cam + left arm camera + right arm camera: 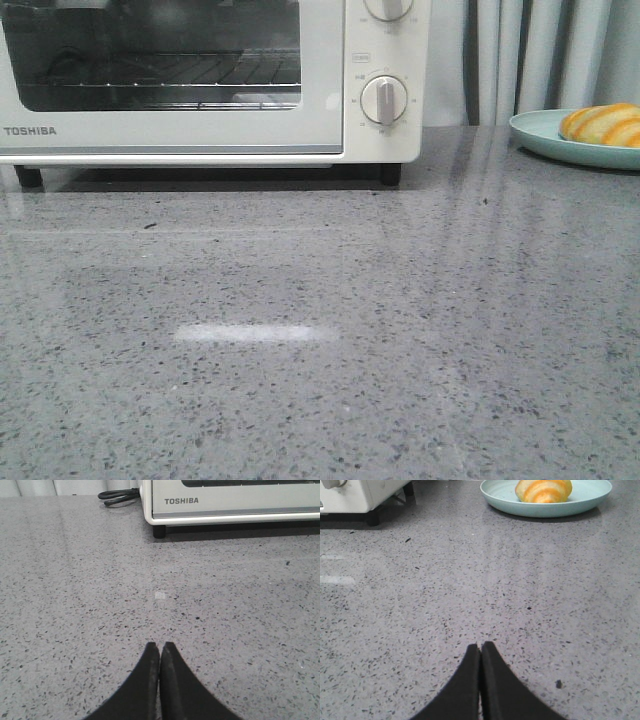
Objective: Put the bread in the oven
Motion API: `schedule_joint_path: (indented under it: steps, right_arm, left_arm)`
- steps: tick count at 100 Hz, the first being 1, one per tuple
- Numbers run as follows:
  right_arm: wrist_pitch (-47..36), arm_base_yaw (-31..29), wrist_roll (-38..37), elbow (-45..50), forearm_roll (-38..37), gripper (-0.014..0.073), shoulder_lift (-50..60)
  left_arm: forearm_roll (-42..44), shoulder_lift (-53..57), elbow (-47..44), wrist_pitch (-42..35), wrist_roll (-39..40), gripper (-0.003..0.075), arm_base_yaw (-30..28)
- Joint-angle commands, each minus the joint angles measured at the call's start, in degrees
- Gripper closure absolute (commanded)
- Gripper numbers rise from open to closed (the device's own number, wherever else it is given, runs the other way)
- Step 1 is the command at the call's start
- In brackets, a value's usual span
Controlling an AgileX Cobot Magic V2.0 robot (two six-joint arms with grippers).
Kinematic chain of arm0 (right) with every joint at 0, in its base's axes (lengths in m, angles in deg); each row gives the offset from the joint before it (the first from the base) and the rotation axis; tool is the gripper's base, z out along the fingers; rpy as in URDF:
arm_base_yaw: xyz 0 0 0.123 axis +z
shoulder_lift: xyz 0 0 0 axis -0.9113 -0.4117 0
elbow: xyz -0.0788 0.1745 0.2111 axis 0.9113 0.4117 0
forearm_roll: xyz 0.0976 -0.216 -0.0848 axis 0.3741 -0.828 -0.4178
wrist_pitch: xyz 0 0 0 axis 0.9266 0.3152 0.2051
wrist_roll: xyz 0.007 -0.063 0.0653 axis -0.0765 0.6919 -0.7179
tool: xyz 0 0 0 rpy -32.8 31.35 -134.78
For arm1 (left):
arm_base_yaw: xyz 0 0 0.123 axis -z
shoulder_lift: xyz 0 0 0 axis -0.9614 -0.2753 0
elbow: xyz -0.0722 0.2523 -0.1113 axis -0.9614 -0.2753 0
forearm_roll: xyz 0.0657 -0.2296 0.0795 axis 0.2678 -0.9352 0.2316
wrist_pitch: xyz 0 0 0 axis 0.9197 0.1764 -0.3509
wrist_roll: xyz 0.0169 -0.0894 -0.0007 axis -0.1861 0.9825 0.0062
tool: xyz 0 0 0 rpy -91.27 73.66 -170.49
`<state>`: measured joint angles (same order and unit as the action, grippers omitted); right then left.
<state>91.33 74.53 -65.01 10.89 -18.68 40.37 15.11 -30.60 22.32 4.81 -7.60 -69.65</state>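
The bread [603, 124], a golden-orange striped roll, lies on a pale green plate [545, 138] at the far right; it also shows in the right wrist view [543, 490] on the plate [505, 497]. The white Toshiba oven [200, 130] stands at the back left with its glass door closed; its lower edge shows in the left wrist view [235, 505]. My left gripper [160, 644] is shut and empty over the bare counter, well short of the oven. My right gripper [480, 643] is shut and empty, well short of the plate. Neither gripper shows in the front view.
Grey speckled stone counter [320, 330] fills the foreground. A black power cord [117, 496] lies beside the oven. Grey curtains [540, 55] hang behind the plate. Two round white dials [384, 100] sit on the oven's right panel.
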Motion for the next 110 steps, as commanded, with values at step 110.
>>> schedule_joint_path:
  steps: [110]
  right_arm:
    - [-34.18,0.19,-2.35,0.74,4.26,0.0662,1.39]
  left_arm:
    - [-0.40,1.80,-1.35,-3.80,0.56,0.0741,-0.14]
